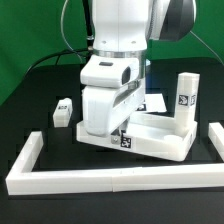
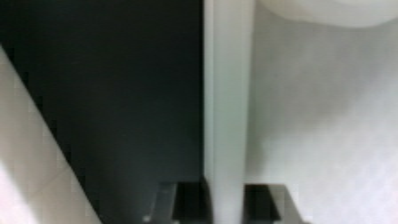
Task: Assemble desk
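The desk top (image 1: 158, 142), a white tray with a raised rim, lies on the black table in the middle of the exterior view. One white leg (image 1: 185, 100) with a tag stands upright at its far right corner. Another small leg (image 1: 65, 110) lies on the table to the exterior view's left. My gripper (image 1: 122, 128) is low over the top's near left edge. In the wrist view, the thin white rim (image 2: 228, 100) runs straight between the two dark fingers (image 2: 187, 205), and my gripper (image 2: 228, 200) is shut on it. A rounded white part (image 2: 329, 10) shows at the far end.
Long white bars frame the work area: one along the front (image 1: 110, 178), one at the exterior view's left (image 1: 25, 155), one at its right (image 1: 215, 140). Black cables hang behind the arm.
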